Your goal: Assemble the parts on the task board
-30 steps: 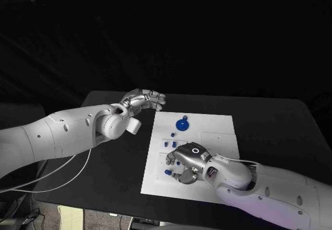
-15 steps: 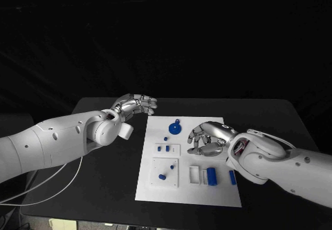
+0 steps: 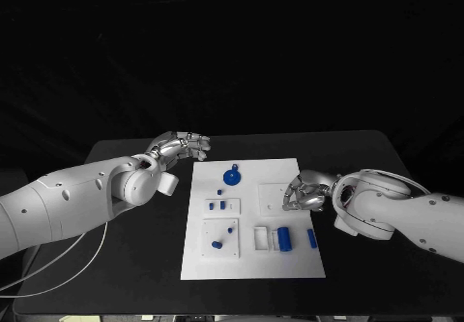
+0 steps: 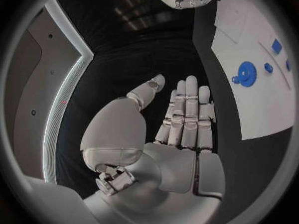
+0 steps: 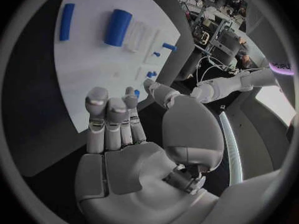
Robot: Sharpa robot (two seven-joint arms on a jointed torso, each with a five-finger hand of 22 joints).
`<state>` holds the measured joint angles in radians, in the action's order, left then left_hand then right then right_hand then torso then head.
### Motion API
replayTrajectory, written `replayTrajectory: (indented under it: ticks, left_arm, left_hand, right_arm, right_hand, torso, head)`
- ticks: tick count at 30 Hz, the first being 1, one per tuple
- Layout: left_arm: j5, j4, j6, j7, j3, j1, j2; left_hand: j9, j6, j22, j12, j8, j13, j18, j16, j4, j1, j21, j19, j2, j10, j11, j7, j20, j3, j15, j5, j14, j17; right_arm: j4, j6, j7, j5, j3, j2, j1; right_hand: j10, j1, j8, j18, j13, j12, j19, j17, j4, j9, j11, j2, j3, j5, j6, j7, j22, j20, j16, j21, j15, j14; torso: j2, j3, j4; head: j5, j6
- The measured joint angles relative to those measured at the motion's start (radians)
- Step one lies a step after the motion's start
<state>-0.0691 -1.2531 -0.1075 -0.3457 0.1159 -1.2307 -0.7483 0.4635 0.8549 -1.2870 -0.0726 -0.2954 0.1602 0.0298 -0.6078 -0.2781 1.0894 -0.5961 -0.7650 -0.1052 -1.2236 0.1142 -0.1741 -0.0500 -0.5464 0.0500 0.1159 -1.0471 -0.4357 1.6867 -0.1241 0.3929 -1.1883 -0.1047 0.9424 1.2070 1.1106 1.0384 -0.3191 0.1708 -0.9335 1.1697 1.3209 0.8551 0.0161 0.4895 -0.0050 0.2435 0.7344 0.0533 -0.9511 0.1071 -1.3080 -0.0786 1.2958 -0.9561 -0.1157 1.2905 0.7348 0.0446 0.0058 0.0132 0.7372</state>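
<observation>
The white task board (image 3: pixel 253 268) lies in the middle of the black table. On it sit a blue gear (image 3: pixel 232 177) at the far end, small blue pieces (image 3: pixel 220 204) in the left-hand sockets, a blue cylinder (image 3: pixel 284 238) and a blue bar (image 3: pixel 311 237) near the front right. My right hand (image 3: pixel 308 191) hovers at the board's right edge, fingers apart, holding nothing. My left hand (image 3: pixel 179 145) hangs beside the board's far left corner, also holding nothing. The left wrist view has the left hand (image 4: pixel 181 119) with straight fingers, and the gear (image 4: pixel 247 74) beyond them. Beyond the right hand (image 5: pixel 118 119), the right wrist view shows the cylinder (image 5: pixel 118 27).
Bare black table (image 3: pixel 116 268) surrounds the board on every side. A white cable (image 3: pixel 58 268) trails from my left arm over the table's left part. More small blue pieces (image 3: pixel 214 245) stand in the board's near left socket plate.
The head camera has shifted. My right hand has lifted off the board's near left area and swung over to its right edge. The left hand stays by the far left corner.
</observation>
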Motion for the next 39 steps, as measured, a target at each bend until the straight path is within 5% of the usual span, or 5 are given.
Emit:
replayTrajectory:
  ticks: [5, 7, 15, 20, 39]
  left_arm:
    - [0.006, 0.009, 0.002, -0.001, 0.000, 0.010, 0.006]
    - [0.012, 0.015, 0.003, -0.002, 0.000, 0.015, 0.011]
    - [0.027, 0.029, 0.010, -0.004, 0.002, 0.038, 0.028]
    - [0.037, 0.041, 0.014, -0.005, 0.008, 0.050, 0.040]
    - [0.045, 0.080, -0.008, 0.016, 0.020, 0.069, 0.075]
  left_hand:
    - [0.000, 0.000, -0.001, 0.000, 0.000, 0.000, 0.000, 0.004, 0.007, -0.005, 0.000, 0.000, 0.003, 0.000, 0.000, 0.000, 0.000, 0.007, 0.000, -0.011, 0.000, -0.004]
    - [-0.002, -0.005, -0.003, 0.000, 0.000, -0.001, 0.000, 0.012, 0.024, -0.040, 0.007, 0.000, 0.001, 0.000, 0.000, -0.002, 0.000, 0.024, 0.000, -0.052, 0.000, -0.012]
    - [-0.003, -0.007, -0.005, 0.000, 0.000, -0.001, 0.000, 0.021, 0.028, -0.075, 0.012, 0.000, -0.003, 0.000, 0.000, -0.001, 0.000, 0.064, 0.000, -0.059, 0.000, -0.026]
    - [-0.003, -0.010, -0.006, 0.000, 0.000, -0.002, 0.000, 0.031, 0.029, -0.119, 0.019, 0.000, -0.009, 0.000, 0.000, -0.004, 0.000, 0.107, 0.000, -0.059, 0.000, -0.037]
    - [-0.005, -0.024, -0.006, 0.000, 0.000, -0.008, 0.017, 0.112, 0.040, -0.211, 0.059, 0.036, -0.021, 0.013, 0.005, -0.004, 0.036, 0.161, 0.039, -0.063, 0.065, -0.038]
  right_arm:
    - [-0.001, 0.045, 0.074, 0.040, -0.003, 0.007, 0.000]
    - [-0.004, 0.061, 0.096, 0.056, -0.015, 0.006, 0.001]
    - [-0.024, 0.091, 0.144, 0.094, -0.065, -0.013, -0.003]
    - [-0.045, 0.096, 0.160, 0.105, -0.084, -0.029, -0.025]
    - [-0.132, 0.080, 0.159, 0.026, -0.096, -0.137, -0.099]
  right_hand:
    - [0.001, -0.053, 0.000, 0.000, -0.047, 0.040, 0.009, 0.020, -0.025, 0.011, 0.001, 0.010, 0.012, 0.000, 0.003, 0.001, 0.000, -0.006, 0.011, -0.011, 0.000, 0.003]
    - [0.007, -0.070, 0.000, 0.000, -0.062, 0.051, 0.010, 0.025, -0.037, 0.014, 0.003, 0.015, 0.008, 0.000, 0.004, 0.000, 0.000, -0.007, 0.012, -0.011, 0.000, 0.004]
    - [0.025, -0.122, 0.000, 0.000, -0.121, 0.081, 0.017, 0.039, -0.065, 0.026, 0.000, 0.026, -0.005, 0.000, 0.004, 0.000, 0.000, -0.011, 0.019, -0.023, 0.002, 0.006]
    - [0.026, -0.129, 0.000, 0.000, -0.134, 0.085, 0.017, 0.043, -0.067, 0.029, 0.001, 0.023, -0.006, 0.000, 0.004, 0.000, 0.000, -0.011, 0.020, -0.027, 0.002, 0.006]
    - [0.028, -0.170, 0.000, 0.000, -0.149, 0.092, 0.017, 0.052, -0.102, 0.041, -0.001, 0.041, -0.004, 0.000, 0.013, 0.003, 0.000, -0.015, 0.024, -0.037, 0.003, 0.007]
  torso:
    - [-0.008, 0.0025, -0.0053]
    - [-0.012, 0.0032, -0.0076]
    - [-0.032, 0.0027, -0.0144]
    - [-0.050, -0.0022, -0.0174]
    - [-0.110, -0.0249, -0.0123]
  head:
    - [-0.008, 0.005]
    - [-0.011, 0.006]
    - [-0.020, 0.011]
    - [-0.023, 0.013]
    - [-0.017, 0.043]
